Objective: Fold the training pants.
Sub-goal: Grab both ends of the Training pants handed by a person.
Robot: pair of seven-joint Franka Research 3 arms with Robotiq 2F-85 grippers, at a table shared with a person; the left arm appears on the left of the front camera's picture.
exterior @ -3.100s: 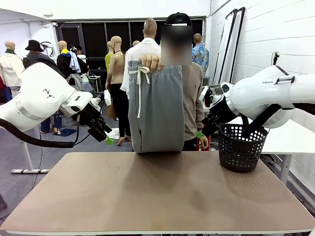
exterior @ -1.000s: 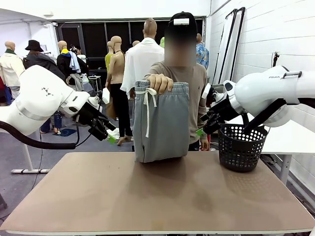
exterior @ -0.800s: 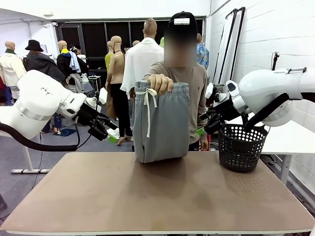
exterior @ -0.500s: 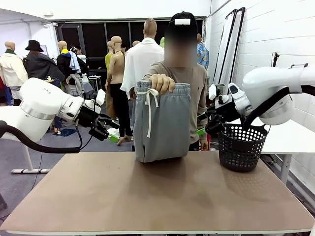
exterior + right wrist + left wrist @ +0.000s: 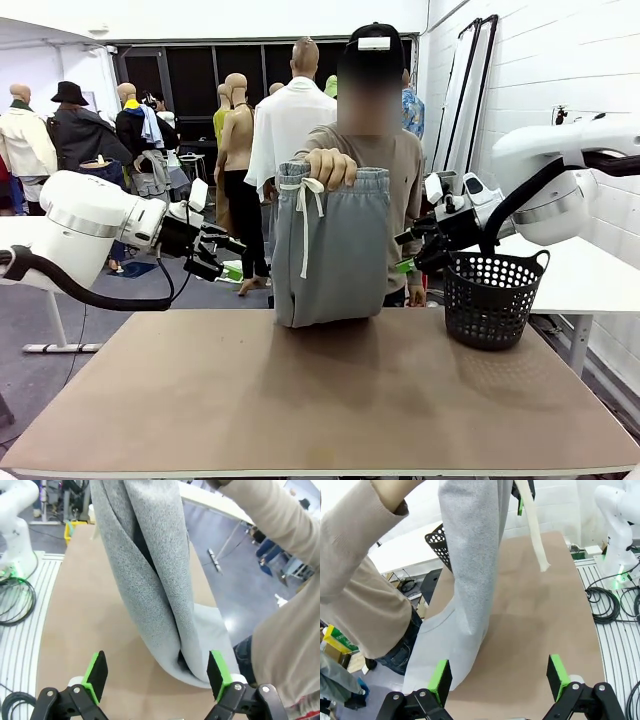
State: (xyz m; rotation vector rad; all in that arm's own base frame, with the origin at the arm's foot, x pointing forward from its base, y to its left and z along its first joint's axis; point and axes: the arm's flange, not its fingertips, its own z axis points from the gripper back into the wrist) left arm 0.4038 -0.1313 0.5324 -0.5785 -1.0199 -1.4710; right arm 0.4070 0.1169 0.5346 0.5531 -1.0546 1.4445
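A person at the far side holds up the light grey training pants (image 5: 330, 250) by the waistband with one hand (image 5: 332, 168); the white drawstring (image 5: 303, 225) hangs down the front. The pants' lower end rests on the table's far edge (image 5: 320, 322). My left gripper (image 5: 228, 262) hovers open to the left of the pants, apart from them. My right gripper (image 5: 402, 253) hovers open on their right side, also apart. In the left wrist view the pants (image 5: 470, 555) hang ahead of the open gripper (image 5: 498, 677). In the right wrist view the pants (image 5: 145, 570) hang just beyond the open gripper (image 5: 157, 675).
A black perforated basket (image 5: 493, 298) stands at the table's far right corner, under my right arm; it shows behind the pants as the basket (image 5: 437, 540). The brown tabletop (image 5: 320, 400) stretches toward me. The person's beige sleeve (image 5: 270, 515) is close to my right gripper.
Both wrists have turned their fingers toward the pants, the left gripper rising slightly and the right arm's elbow lifting. The person holds the pants almost still.
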